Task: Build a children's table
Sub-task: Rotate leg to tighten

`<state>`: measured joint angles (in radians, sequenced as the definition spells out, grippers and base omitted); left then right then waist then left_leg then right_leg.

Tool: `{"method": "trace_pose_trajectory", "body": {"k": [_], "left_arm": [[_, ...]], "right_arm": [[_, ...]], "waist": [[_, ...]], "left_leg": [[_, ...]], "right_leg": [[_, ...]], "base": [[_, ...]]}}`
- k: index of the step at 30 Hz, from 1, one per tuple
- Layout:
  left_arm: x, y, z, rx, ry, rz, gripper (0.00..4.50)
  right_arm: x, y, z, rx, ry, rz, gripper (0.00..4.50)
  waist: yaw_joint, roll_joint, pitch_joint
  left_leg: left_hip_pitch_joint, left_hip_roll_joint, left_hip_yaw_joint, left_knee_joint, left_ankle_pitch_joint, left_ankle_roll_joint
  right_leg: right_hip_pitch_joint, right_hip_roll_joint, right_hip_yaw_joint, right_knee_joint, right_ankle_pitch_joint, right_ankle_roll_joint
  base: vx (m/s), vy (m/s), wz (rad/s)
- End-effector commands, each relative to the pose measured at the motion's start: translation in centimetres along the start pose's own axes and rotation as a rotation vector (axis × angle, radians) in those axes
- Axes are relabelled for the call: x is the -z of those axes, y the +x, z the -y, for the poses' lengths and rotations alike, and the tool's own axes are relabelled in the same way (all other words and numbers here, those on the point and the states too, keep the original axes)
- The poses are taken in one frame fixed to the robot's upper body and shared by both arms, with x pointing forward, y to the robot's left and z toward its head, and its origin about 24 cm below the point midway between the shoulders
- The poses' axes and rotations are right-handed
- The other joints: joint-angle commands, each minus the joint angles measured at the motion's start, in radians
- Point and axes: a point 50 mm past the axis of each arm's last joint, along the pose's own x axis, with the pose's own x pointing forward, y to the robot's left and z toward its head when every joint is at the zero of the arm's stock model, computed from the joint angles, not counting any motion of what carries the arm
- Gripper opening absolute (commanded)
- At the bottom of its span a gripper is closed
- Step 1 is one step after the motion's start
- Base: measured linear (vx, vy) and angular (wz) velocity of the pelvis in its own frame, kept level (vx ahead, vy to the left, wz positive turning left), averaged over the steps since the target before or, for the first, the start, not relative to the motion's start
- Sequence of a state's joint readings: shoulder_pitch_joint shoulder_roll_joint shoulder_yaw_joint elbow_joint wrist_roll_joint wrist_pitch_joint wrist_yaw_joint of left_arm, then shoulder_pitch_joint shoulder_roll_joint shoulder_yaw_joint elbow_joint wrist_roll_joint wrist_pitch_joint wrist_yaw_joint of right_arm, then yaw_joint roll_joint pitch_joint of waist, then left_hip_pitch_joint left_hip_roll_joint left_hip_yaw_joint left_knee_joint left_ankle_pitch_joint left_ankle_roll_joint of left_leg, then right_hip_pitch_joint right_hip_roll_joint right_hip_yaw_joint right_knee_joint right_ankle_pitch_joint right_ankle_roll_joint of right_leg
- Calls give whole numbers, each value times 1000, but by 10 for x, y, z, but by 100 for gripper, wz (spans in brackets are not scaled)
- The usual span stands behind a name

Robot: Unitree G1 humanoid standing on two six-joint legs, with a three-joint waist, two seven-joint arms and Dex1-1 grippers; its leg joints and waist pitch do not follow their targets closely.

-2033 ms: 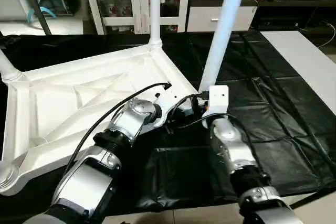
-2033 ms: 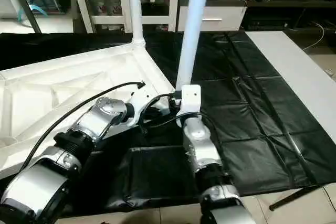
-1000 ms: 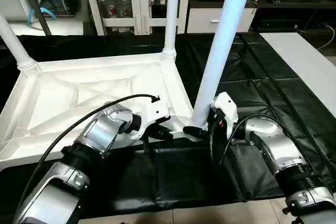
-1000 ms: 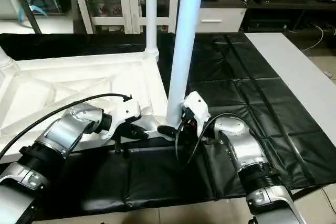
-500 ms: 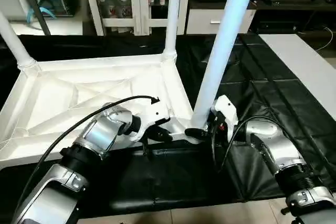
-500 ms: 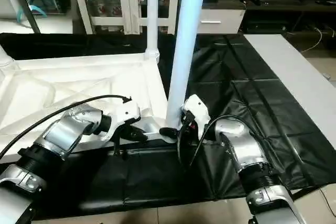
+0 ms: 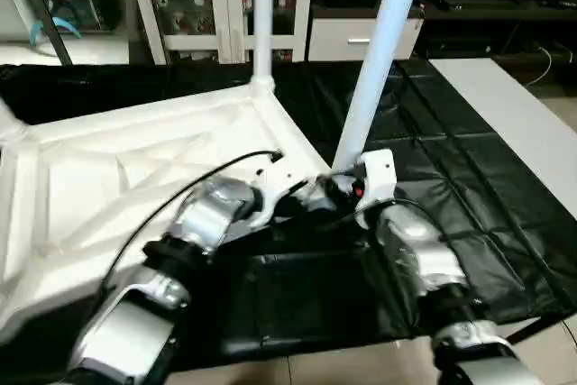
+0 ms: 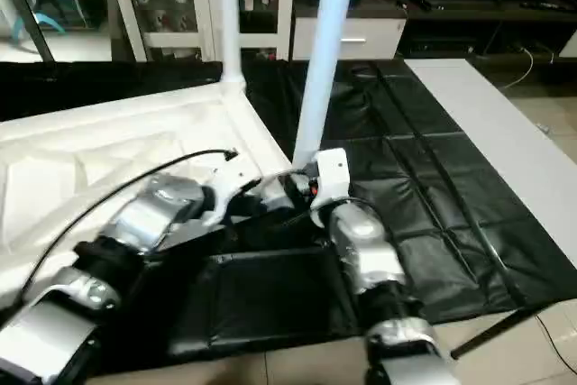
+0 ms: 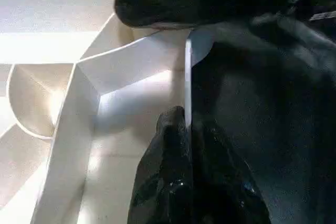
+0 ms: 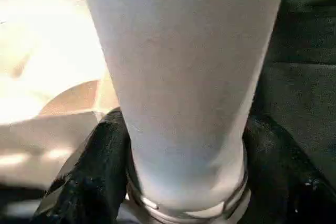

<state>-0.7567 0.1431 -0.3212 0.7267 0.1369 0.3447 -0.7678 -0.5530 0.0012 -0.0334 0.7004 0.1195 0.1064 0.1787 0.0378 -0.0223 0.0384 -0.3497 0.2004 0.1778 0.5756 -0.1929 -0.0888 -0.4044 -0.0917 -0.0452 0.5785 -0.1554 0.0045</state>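
Nearest, my left gripper [image 9: 189, 145] is pinched tight on the thin rim of the upturned white table top [image 7: 108, 178] at its near right corner. Just right, my right gripper [image 10: 184, 192] clasps the base of the leaning leg [image 7: 379, 51]. Farther back, another leg [image 7: 263, 15] stands upright.

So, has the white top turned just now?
Yes. The white top has swung: its far edge now slants against the black table's back edge, left end nearer the robot.

The white ribbed table top [image 7: 135, 178] lies upside down, with white legs [image 7: 377, 60] standing upright in its corner sockets.
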Motion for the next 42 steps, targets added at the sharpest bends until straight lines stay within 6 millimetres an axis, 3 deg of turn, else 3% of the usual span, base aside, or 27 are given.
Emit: {"method": "trace_pose_trajectory", "body": {"k": [1, 5, 8, 11, 12, 15, 17, 18, 20, 21, 24, 28, 29, 30, 31, 38, 40, 42], "left_arm": [[14, 8, 1, -77, -27, -58, 0], [11, 12, -2, -135, -33, -43, 0], [11, 12, -2, -134, -36, -41, 0], [15, 10, -3, -120, -28, -45, 0], [16, 10, -3, -119, -27, -47, 0], [25, 4, -3, -88, -12, -58, 0], [27, 3, -3, -78, -10, -63, 0], [29, 1, -3, -67, -7, -72, 0], [32, -2, -4, -50, 4, -82, 0], [32, -3, -4, -44, 5, -82, 0], [34, -5, -3, -16, 21, -87, 0], [40, -11, 4, 100, 50, -116, 0], [40, -11, 4, 100, 50, -116, 0], [43, -14, 9, 177, 62, -130, 0], [44, -16, 14, 232, 74, -139, 0], [43, -22, 26, 377, 110, -156, 0], [44, -22, 25, 373, 112, -155, 0], [44, -23, 24, 369, 110, -158, 0]], "right_arm": [[9, 2, 2, 170, 6, -57, 269], [0, 6, -6, 303, -70, -13, 268], [-9, 8, -10, 257, -54, 51, 267], [-14, 6, -23, 107, -84, 118, 267], [-16, 6, -26, 79, -100, 132, 323], [-23, -2, -8, 125, -94, 167, 343], [-25, -3, -1, 130, -89, 160, 371], [-26, -5, 6, 116, -74, 150, 383], [-29, -8, 14, 28, -51, 134, 390], [-29, -9, 16, -9, -52, 128, 414], [-26, -16, 20, -142, -140, 77, 428], [-15, -32, 28, -421, -272, -47, 446], [-15, -32, 28, -421, -272, -47, 446], [-14, -40, 29, -557, -281, -88, 446], [-15, -43, 30, -628, -279, -105, 446], [-21, -42, 31, -729, -275, -107, 446], [-22, -40, 30, -733, -285, -103, 446], [-19, -39, 31, -744, -310, -130, 446]], "waist": [[2, 4, -58], [7, 2, -58], [13, 1, -56], [15, -12, -54], [19, -8, -55], [21, -10, -54], [16, -11, -53], [13, 6, -52], [11, -4, -54], [11, -3, -55], [13, -3, -55], [13, -9, -55], [14, -9, -55], [13, 0, -54], [11, -2, -55], [20, -3, -52], [28, 3, -54], [29, 3, -55]], "left_leg": [[2, 13, -1, -74, -234, -7], [3, 10, 2, -73, -201, 0], [0, 10, 3, -74, -224, 20], [-3, 12, 2, -75, -241, 31], [-4, 13, 2, -74, -224, 40], [-12, 14, 0, -76, -177, 54], [-7, 12, 1, -76, -188, 48], [-5, 12, 0, -77, -208, 41], [-6, 14, 0, -76, -226, 50], [-8, 15, 0, -74, -202, 55], [-8, 16, 3, -70, -170, 70], [-10, 17, 3, -67, -175, 84], [-10, 18, 2, -68, -179, 87], [-8, 20, 2, -68, -195, 86], [-8, 20, 3, -68, -201, 88], [0, 27, 3, -72, -224, 65], [9, 28, 5, -70, -213, 58], [1, 25, 5, -70, -193, 53]], "right_leg": [[36, -36, 28, -62, -254, -195], [39, -34, 27, -55, -198, -195], [41, -36, 27, -57, -208, -185], [42, -39, 26, -62, -263, -170], [42, -41, 28, -61, -255, -168], [48, -40, 27, -55, -221, -164], [46, -39, 26, -60, -257, -157], [44, -38, 27, -63, -272, -161], [48, -36, 27, -62, -263, -168], [48, -38, 28, -59, -230, -181], [51, -37, 27, -55, -178, -208], [55, -38, 25, -55, -189, -225], [56, -39, 25, -55, -196, -226], [51, -40, 25, -58, -216, -234], [52, -39, 25, -58, -213, -238], [42, -41, 27, -57, -243, -254], [38, -42, 28, -55, -216, -260], [46, -37, 26, -46, -162, -266]], "base": [[0, 0, 0], [0, 0, 0], [0, 0, 0], [0, 0, 0], [0, 0, 0], [0, 0, 0], [0, 0, 0], [0, 0, 0], [0, 0, 0], [0, 0, 0], [0, 0, 0], [0, 0, 0], [0, 0, 0], [0, 0, 0], [0, 0, 0], [0, 0, 0], [0, 0, 0], [0, 0, 0]]}}
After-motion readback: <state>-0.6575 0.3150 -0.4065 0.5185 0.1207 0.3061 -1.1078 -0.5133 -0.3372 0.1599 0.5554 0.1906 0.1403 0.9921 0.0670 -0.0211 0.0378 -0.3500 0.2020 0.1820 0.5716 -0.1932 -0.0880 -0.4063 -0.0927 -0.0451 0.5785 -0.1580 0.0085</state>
